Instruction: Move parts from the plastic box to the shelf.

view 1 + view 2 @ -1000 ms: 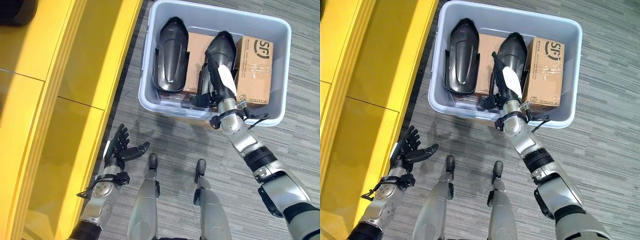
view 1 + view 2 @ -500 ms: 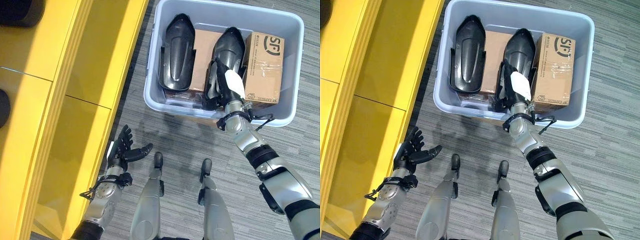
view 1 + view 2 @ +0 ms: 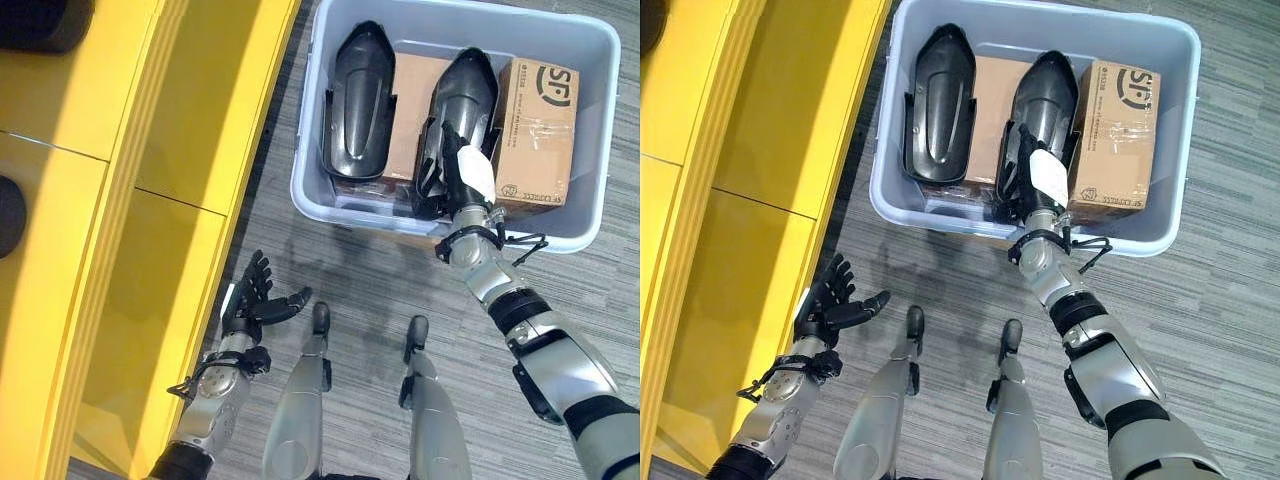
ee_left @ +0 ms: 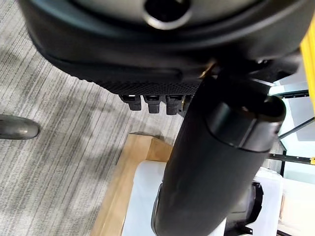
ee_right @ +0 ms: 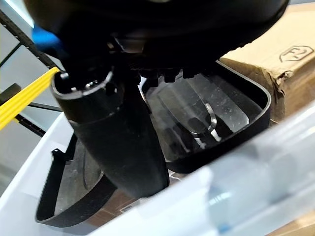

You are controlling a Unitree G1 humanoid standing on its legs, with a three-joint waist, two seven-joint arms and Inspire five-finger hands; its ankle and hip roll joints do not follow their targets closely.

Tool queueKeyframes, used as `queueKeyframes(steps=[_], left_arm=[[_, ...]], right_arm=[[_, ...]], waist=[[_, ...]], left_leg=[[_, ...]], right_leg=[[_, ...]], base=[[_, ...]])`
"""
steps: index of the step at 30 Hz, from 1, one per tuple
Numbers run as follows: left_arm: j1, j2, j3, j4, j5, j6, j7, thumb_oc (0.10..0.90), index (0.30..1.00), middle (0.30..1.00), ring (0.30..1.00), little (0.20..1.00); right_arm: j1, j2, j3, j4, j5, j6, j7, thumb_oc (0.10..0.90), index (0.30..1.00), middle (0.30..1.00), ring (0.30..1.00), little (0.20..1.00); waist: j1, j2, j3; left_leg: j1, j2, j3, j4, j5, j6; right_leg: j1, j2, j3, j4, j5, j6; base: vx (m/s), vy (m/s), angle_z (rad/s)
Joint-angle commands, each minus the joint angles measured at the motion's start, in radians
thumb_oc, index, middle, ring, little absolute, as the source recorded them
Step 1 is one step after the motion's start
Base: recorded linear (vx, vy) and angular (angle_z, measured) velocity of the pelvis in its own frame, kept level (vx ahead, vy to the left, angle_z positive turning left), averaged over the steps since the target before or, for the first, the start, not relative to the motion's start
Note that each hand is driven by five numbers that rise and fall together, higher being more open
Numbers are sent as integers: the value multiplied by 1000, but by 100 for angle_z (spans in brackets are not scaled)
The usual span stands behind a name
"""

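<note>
A pale grey plastic box (image 3: 304,130) stands on the carpet and holds two black shell-shaped parts. The left part (image 3: 362,95) lies untouched. My right hand (image 3: 462,170), with its white cover, reaches over the box's near wall. It rests on the near end of the right part (image 3: 468,90). In the right wrist view its thumb (image 5: 113,137) sticks out straight beside that part (image 5: 216,128), with the fingers uncurled. My left hand (image 3: 252,300) hangs open and empty over the floor beside the yellow shelf (image 3: 180,120).
A taped cardboard carton (image 3: 537,130) stands at the box's right end, and a flat brown carton (image 3: 412,110) lies between the black parts. Dark round objects (image 3: 40,20) sit on the shelf at the far left.
The whole picture has shifted, so the camera moved. My right hand stays on the near end of the right black part; my left hand remains open by the shelf.
</note>
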Motion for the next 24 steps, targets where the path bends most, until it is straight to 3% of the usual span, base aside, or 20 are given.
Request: queueKeyframes(steps=[1, 13, 24], left_arm=[[6, 22, -4, -71, 33, -99, 8, 900, 1000, 1000, 1000, 1000], [-3, 33, -23, -81, 25, -110, 2, 900, 1000, 1000, 1000, 1000], [-1, 38, -24, -78, 23, -116, -15, 900, 1000, 1000, 1000, 1000]], right_arm=[[-48, -8, 22, 9, -29, -45, -38, 900, 1000, 1000, 1000, 1000], [-98, -38, 62, 171, -41, -33, -46, 900, 1000, 1000, 1000, 1000], [-98, -116, 148, 265, -135, -13, -2, 900, 1000, 1000, 1000, 1000]], waist=[[4, 9, -47], [21, 24, -27], [29, 30, -13]], left_leg=[[-58, 55, 2, 52, -15, -13], [-81, 47, -5, 51, -7, -12], [-96, 42, -11, 61, -10, -13]], right_leg=[[87, -37, 21, 100, -173, 19], [71, -38, 16, 106, -169, 23], [58, -41, 8, 124, -176, 24]], base=[[0, 0, 0], [0, 0, 0], [8, 6, 7]])
